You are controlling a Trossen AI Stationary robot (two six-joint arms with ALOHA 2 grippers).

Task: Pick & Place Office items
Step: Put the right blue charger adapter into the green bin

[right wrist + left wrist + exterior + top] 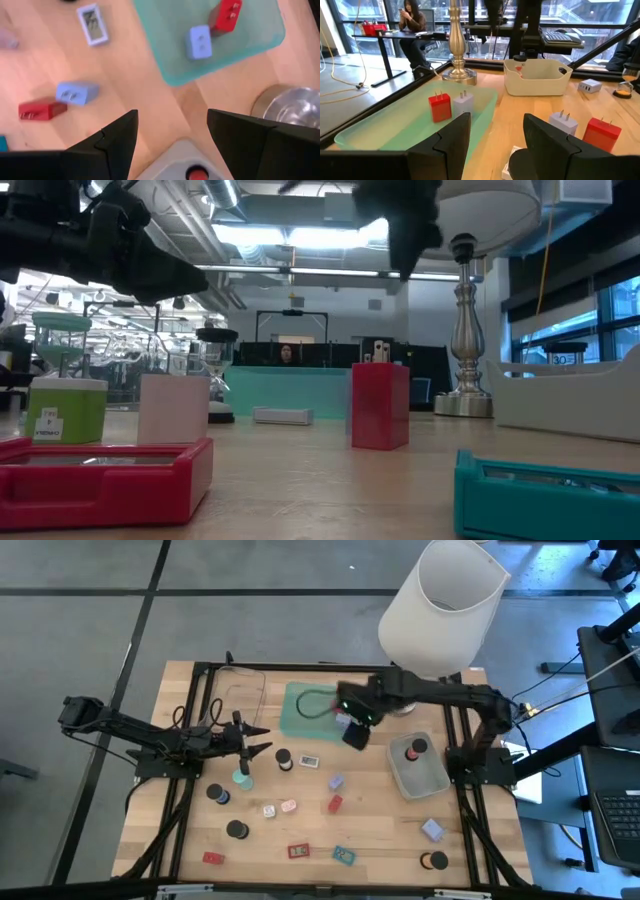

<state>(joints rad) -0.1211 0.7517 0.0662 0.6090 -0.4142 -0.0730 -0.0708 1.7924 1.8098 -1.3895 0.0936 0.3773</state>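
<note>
Two claws apart and empty, left claw (262,739) near mint-green cap (242,778), right claw (349,724) over green tray (300,712), legible "30" on a black timer cap.

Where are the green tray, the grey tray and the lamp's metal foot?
green tray (300,712): high view, bare floor.
grey tray (535,82): left wrist view, front wall.
lamp's metal foot (465,402): low view, round base.

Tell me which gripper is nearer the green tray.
Right. The right gripper hangs at the green tray's lamp-side edge, jaws open and empty. The left gripper waits over the bare table off the tray's opposite side, slightly farther away, jaws open too.
</note>
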